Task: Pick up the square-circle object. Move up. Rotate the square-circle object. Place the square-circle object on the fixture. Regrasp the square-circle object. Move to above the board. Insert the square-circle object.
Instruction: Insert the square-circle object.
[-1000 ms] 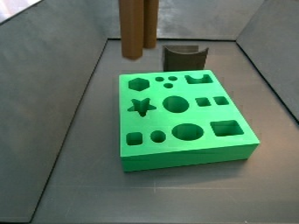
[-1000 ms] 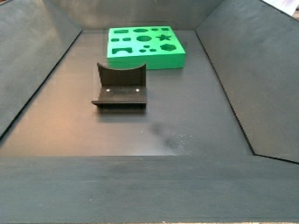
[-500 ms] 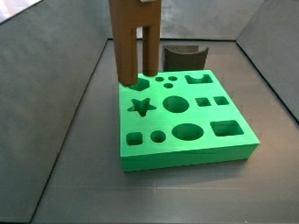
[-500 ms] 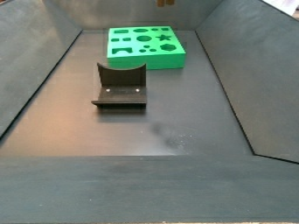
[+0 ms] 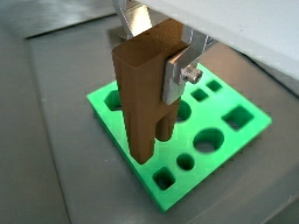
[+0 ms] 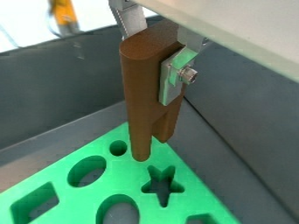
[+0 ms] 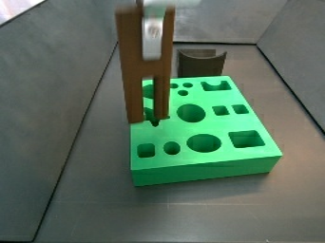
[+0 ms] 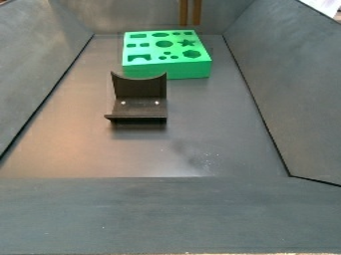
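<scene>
In both wrist views the gripper [image 5: 158, 39] is clamping the upper end of the square-circle object [image 5: 149, 96], its silver fingers [image 5: 187, 63] pressing against opposite faces of the brown block. The block is hanging upright with its two prong-like legs pointing down over the board [image 5: 251, 131]. In a wrist view the leg tips [image 6: 142, 149] are hovering just above the green surface, between a small round hole and the star cut-out [image 6: 162, 183]; whether they are touching the board cannot be told.

In a side view the square-circle object [image 7: 140, 71] is standing vertical over the board [image 7: 241, 163], its lower end sitting near the star-shaped hole at about nine o'clock from the board's centre. The fixture [image 7: 200, 61] is resting on the floor just beyond the board's far edge, at twelve o'clock.

In a side view from the opposite end, the fixture [image 8: 136, 98] is standing nearest, the board [image 8: 200, 66] is lying beyond it at twelve o'clock, and only a sliver of the brown piece [image 8: 190, 10] is showing at the frame's edge.
</scene>
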Controlling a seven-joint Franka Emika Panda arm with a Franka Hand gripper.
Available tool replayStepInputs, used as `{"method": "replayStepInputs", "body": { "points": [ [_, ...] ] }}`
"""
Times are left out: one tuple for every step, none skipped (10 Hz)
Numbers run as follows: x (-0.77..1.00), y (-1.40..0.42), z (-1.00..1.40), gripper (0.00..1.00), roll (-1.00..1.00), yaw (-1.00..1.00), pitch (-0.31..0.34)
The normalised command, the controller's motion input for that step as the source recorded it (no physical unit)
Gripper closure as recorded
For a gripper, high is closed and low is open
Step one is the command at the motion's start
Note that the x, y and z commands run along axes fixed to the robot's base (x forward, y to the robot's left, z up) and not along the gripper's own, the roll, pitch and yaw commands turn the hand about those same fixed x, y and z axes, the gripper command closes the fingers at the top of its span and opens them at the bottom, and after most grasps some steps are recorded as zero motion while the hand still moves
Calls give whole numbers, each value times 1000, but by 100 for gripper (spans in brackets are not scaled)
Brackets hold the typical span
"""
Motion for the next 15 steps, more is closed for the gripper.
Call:
{"method": "replayStepInputs", "body": {
  "points": [
    [226,-426,0,100,104,-491,100],
    [126,-349,0,100,151,-106,31],
    [26,0,-20,100,60,0,44],
    [211,-149,-254,100,103,34,37],
    [243,-343,-383,100,191,226,53],
    [306,-346,-229,100,194,414,94],
    [386,-274,-40,100,211,277,174],
    [389,-114,-43,100,194,37,177],
    [309,-94,-60,100,197,0,140],
    [140,-17,-94,100,140,0,91],
    [9,-37,-117,100,76,-126,37],
    [0,-9,-183,100,81,-171,10],
    [-100,0,-183,100,79,-117,0],
    [-220,-91,-211,100,54,-63,-3],
    [-71,-106,-180,100,0,-63,-33]
  ]
}}
